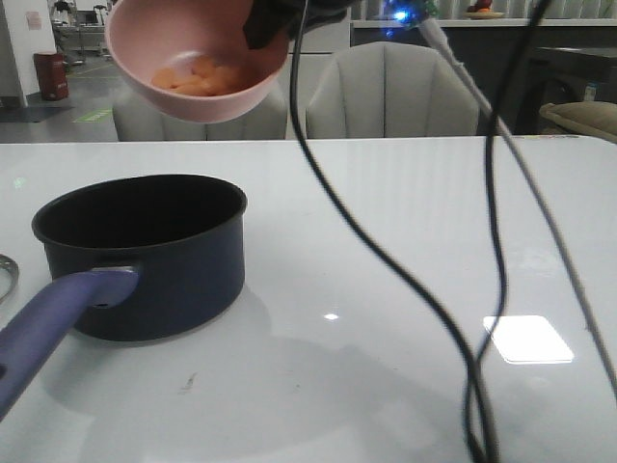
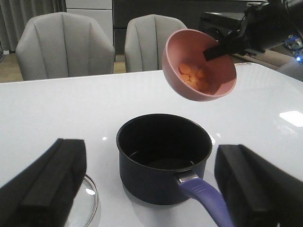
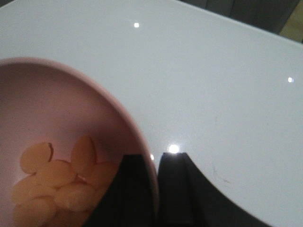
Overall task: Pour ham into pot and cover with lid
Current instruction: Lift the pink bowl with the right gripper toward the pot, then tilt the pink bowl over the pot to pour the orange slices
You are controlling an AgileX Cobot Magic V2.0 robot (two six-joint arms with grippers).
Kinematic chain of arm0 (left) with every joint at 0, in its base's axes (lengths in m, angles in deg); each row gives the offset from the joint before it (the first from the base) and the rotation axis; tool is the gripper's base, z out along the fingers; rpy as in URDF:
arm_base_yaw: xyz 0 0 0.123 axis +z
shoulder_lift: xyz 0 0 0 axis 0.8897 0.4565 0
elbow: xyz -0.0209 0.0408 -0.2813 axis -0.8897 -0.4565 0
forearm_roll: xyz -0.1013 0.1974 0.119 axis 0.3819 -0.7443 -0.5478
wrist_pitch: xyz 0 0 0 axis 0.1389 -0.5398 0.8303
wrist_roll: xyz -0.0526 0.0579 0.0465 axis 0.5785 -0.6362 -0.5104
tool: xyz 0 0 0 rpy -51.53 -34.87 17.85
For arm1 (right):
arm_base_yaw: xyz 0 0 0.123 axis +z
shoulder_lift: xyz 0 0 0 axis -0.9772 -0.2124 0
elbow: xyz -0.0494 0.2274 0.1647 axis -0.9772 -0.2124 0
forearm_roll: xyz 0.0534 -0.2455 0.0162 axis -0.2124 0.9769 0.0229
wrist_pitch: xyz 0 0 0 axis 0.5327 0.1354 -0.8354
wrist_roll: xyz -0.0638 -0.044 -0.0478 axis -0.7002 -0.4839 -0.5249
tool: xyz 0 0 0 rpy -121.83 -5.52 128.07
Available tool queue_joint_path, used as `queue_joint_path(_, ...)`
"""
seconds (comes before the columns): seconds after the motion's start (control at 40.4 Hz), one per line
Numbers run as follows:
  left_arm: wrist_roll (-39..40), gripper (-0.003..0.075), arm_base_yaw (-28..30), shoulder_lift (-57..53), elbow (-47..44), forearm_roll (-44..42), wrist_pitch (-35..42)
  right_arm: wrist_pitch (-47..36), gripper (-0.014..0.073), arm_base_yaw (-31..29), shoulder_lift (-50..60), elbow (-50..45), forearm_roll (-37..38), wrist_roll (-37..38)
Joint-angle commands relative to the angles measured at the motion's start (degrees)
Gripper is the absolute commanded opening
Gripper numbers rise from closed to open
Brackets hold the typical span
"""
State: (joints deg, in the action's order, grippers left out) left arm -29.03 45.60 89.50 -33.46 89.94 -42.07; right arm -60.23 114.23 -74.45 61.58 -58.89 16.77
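The dark navy pot (image 1: pixel 145 253) stands on the white table at the left, its purple-blue handle (image 1: pixel 53 323) pointing toward the near left corner; nothing shows inside it. High above it my right gripper (image 1: pixel 273 27) is shut on the rim of a tilted pink bowl (image 1: pixel 174 92), one finger inside and one outside (image 3: pixel 155 189). Ham pieces (image 3: pixel 57 182) lie heaped in the bowl's low side (image 2: pixel 194 78). The glass lid (image 2: pixel 89 201) lies flat beside the pot, only its steel rim (image 1: pixel 8 275) showing in the front view. My left gripper (image 2: pixel 151 156) hangs open near the pot (image 2: pixel 163 158), holding nothing.
Black and grey cables (image 1: pixel 405 280) hang down across the front view's middle and right. Grey chairs (image 1: pixel 390 92) stand beyond the table's far edge. The table (image 1: pixel 415 203) is glossy, with a bright light patch at the right.
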Motion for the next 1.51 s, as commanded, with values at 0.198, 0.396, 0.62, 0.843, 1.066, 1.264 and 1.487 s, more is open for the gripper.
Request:
queue_joint_path(0.198, 0.2, 0.0603, -0.5, 0.8, 1.5, 0.7, 4.2, -25.4, 0.0135, 1.6, 3.1, -7.6, 6.7, -4.5)
queue_joint_path(0.396, 0.2, 0.0603, -0.5, 0.8, 1.5, 0.7, 4.2, -30.7, 0.0135, 2.5, 2.2, -8.5, 6.5, -15.5)
queue_joint_path(0.62, 0.2, 0.0603, -0.5, 0.8, 1.5, 0.7, 4.2, -34.8, 0.0135, 4.5, 0.1, -8.6, 4.8, -30.0)
queue_joint_path(0.843, 0.2, 0.0603, -0.5, 0.8, 1.5, 0.7, 4.2, -40.3, 0.0135, 8.0, -3.6, -8.6, 0.2, -48.5)
queue_joint_path(1.066, 0.2, 0.0603, -0.5, 0.8, 1.5, 0.7, 4.2, -53.1, 0.0135, 10.8, -7.4, -8.6, -10.1, -65.9)
queue_joint_path(1.264, 0.2, 0.0603, -0.5, 0.8, 1.5, 0.7, 4.2, -65.5, 0.0135, 11.8, -10.0, -11.1, -11.0, -74.3)
queue_joint_path(1.487, 0.2, 0.0603, -0.5, 0.8, 1.5, 0.7, 4.2, -82.0, 0.0135, 11.8, -12.2, -14.6, -7.6, -81.4)
